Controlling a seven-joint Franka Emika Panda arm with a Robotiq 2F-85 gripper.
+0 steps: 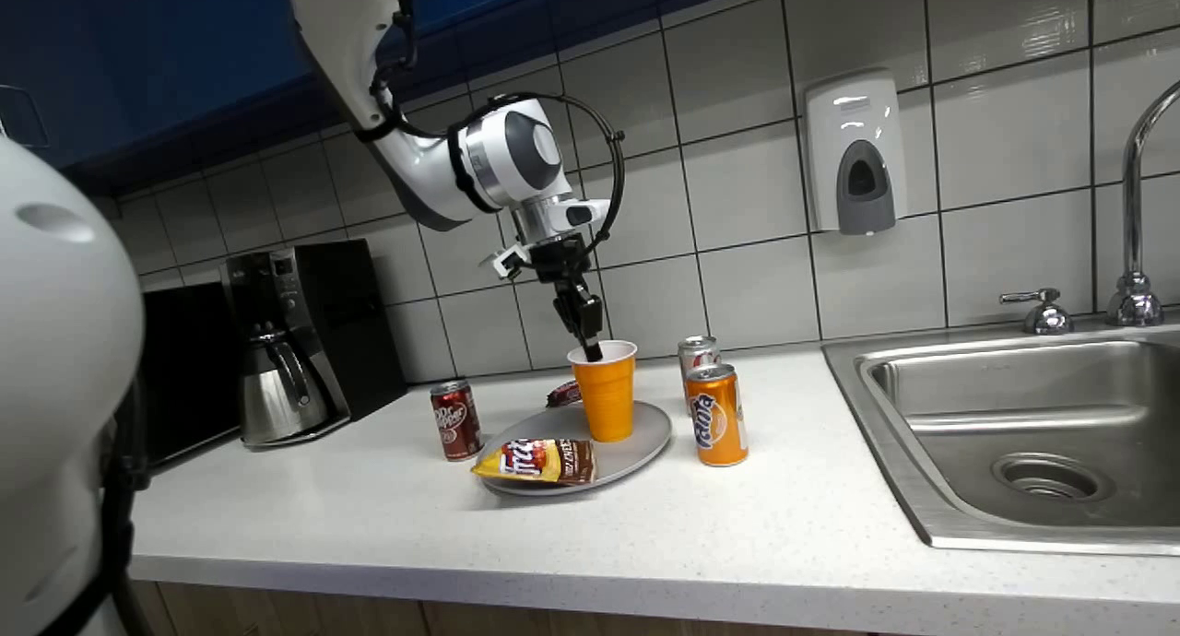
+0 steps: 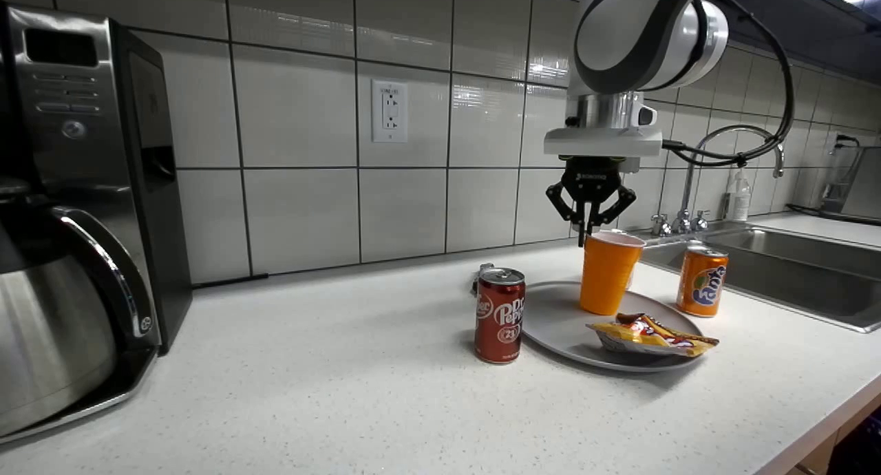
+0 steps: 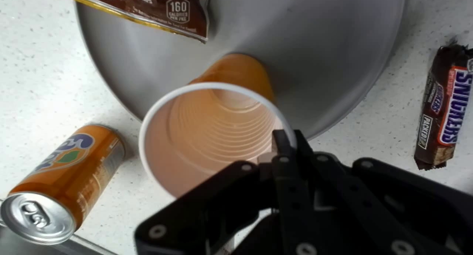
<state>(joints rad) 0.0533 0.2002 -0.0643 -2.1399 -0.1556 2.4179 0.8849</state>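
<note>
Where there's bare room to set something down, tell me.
Bare counter lies between the coffee maker and the Dr Pepper can, and between the Fanta can and the sink. Crowded: the gray plate, bearing the chip bag and the orange cup that the gripper pinches.

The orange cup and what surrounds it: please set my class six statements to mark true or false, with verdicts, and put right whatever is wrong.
1. The orange cup stands on the gray plate. True.
2. The Snickers bar lies on the gray plate. False: it lies on the counter, beside the gray plate.
3. The hand is shut on the orange cup's rim. True.
4. The chip bag sticks out past the gray plate's edge. True.
5. The Fanta can lies on its side. False: it stands upright.
6. The coffee maker is nearer the Fanta can than the Dr Pepper can. False: it is nearer the Dr Pepper can.
</note>
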